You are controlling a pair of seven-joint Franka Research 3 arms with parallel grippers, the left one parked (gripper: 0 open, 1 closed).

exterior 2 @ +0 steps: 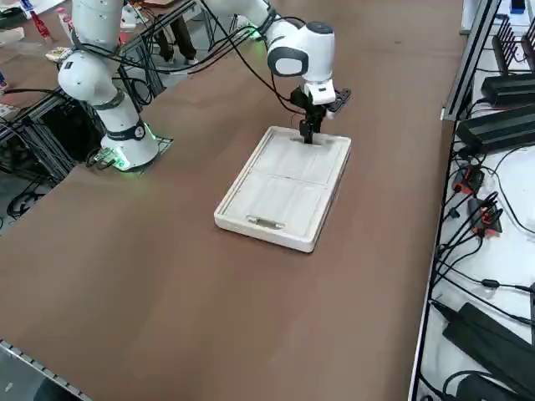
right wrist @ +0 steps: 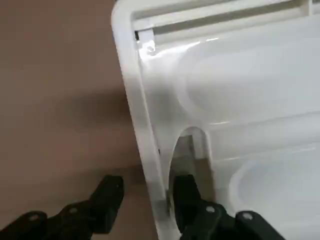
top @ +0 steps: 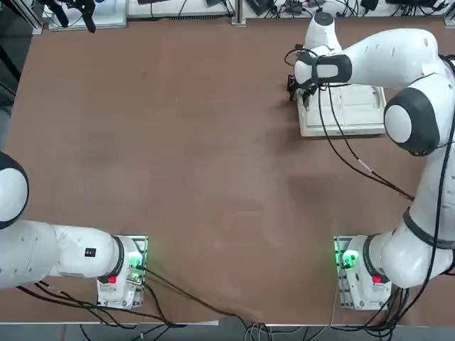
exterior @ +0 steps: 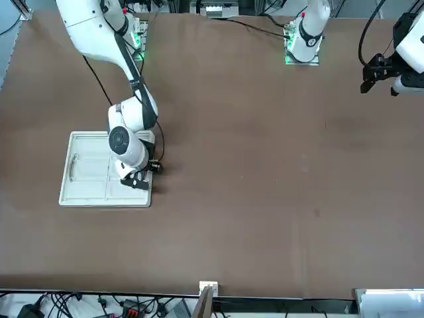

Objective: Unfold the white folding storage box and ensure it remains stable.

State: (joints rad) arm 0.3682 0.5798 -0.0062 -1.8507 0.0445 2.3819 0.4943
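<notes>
Right hand (right wrist: pixel 142 197) points down over one short end of the white folding storage box (exterior 2: pixel 284 188), fingers (right wrist: pixel 107 195) straddling the rim: one outside over the bench (top: pixel 178 156), one inside. Gap still visible either side of the rim, so open, not clamped. One box only, collapsed flat, panels folded in. Long axis runs sideways across the bench, on the far right side from the robot's bases.

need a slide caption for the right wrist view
Right claw straddles the rim of the flat-folded white folding storage box, one finger outside, one inside, not yet clamped.
</notes>
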